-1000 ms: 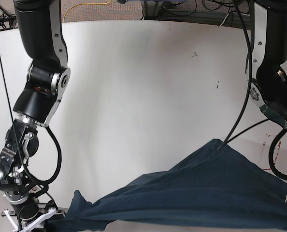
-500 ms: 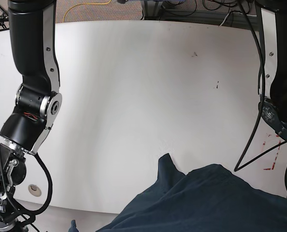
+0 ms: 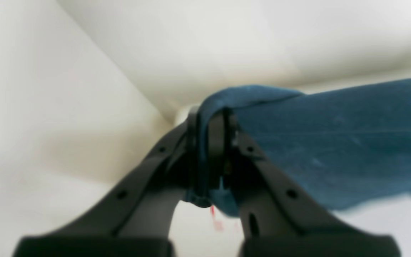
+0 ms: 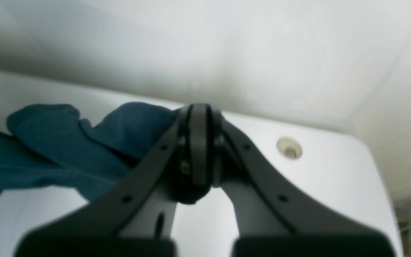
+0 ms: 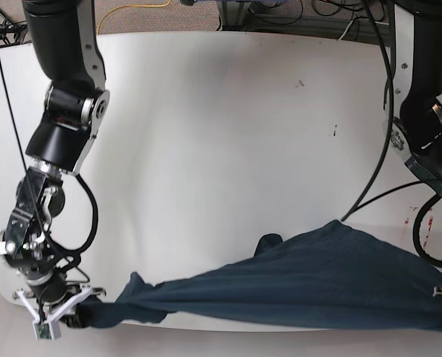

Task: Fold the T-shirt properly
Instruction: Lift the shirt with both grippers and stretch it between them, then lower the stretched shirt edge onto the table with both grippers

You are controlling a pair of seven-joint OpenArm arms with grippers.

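Along the near edge of the white worktop (image 5: pixel 206 149), the dark navy-teal cloth T-shirt (image 5: pixel 310 279) stretches crosswise, each end clamped in a closed claw, right claw (image 5: pixel 72 309) and left claw (image 3: pixel 209 150).

A big white counter (image 5: pixel 221 149) fills the base view. It has small dark specks at about 1 o'clock and red marks (image 5: pixel 413 216) at 4 o'clock. A yellow cable (image 5: pixel 132 11) lies on the floor at 11 o'clock, and black cables (image 5: pixel 295 11) lie at 1 o'clock. The right wrist view shows a round hole (image 4: pixel 289 148) in the counter.
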